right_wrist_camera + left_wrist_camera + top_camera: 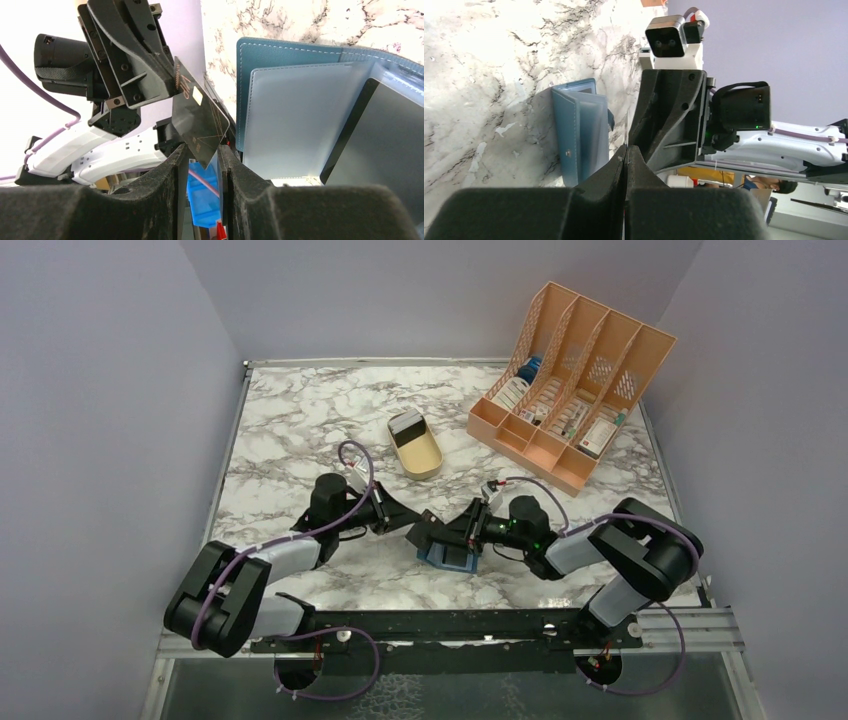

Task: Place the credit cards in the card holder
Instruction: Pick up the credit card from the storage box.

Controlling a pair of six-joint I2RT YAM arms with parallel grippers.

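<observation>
The card holder (449, 560) lies open on the marble near the front middle, pale blue pockets up and teal back under them. It also shows in the left wrist view (579, 135) and the right wrist view (295, 120). One dark card (385, 145) sits in a pocket. My left gripper (411, 530) (627, 150) is shut on a black credit card (200, 117) with a gold chip, seen edge-on in its own view (627, 127). My right gripper (447, 538) (200, 157) is over the holder's left edge, jaws a little apart. The card's lower corner dips between them without touching.
A tan oval tray (420, 455) stands behind the grippers, with a dark and pale card-like thing (405, 424) at its far end. An orange slotted file rack (570, 380) holding small items stands at the back right. Lilac walls close in the table on three sides.
</observation>
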